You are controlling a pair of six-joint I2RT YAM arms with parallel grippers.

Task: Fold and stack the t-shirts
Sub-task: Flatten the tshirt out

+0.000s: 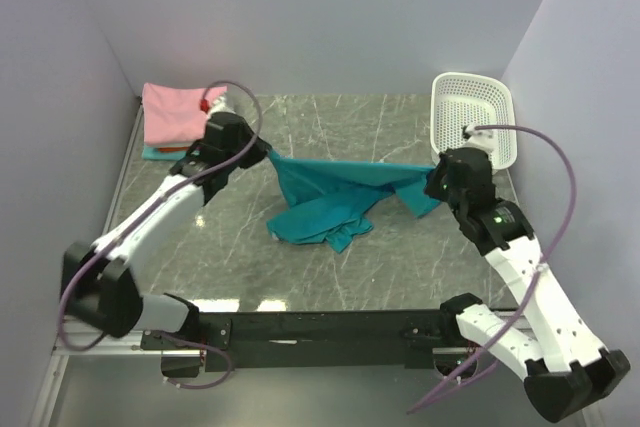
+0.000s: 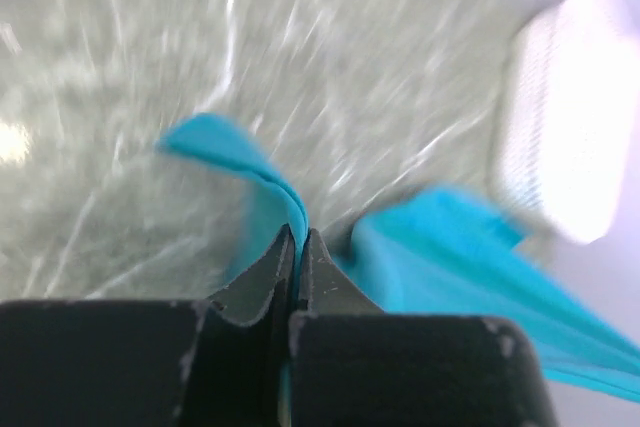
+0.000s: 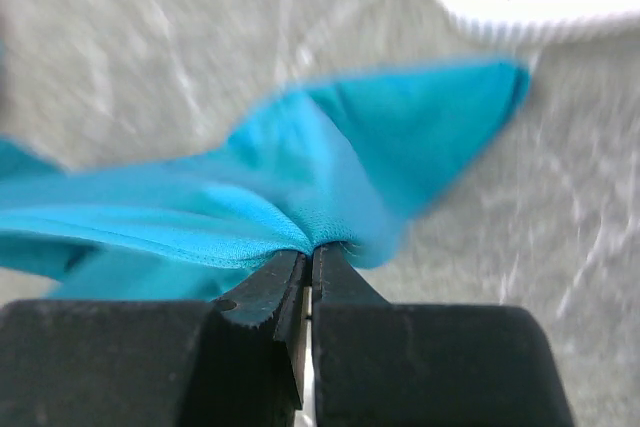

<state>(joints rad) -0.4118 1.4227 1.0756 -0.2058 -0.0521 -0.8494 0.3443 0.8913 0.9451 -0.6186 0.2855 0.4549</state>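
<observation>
Jaws of the left gripper point(image 2: 298, 237) are clenched on one edge of a teal-blue soft cloth t-shirt point(image 1: 330, 197), and the right gripper point(image 3: 310, 250) pinches the opposite edge; the shirt stretches between them over the grey marbled table point(image 1: 330, 127), lower folds resting on it. A folded pink cloth shirt point(image 1: 172, 112) lies far left, a white plastic lattice basket point(image 1: 470, 112) far right.

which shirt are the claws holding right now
The teal-blue t-shirt, pinched at either end by the left claw and right claw; the pink t-shirt lies folded in the far left corner.
</observation>
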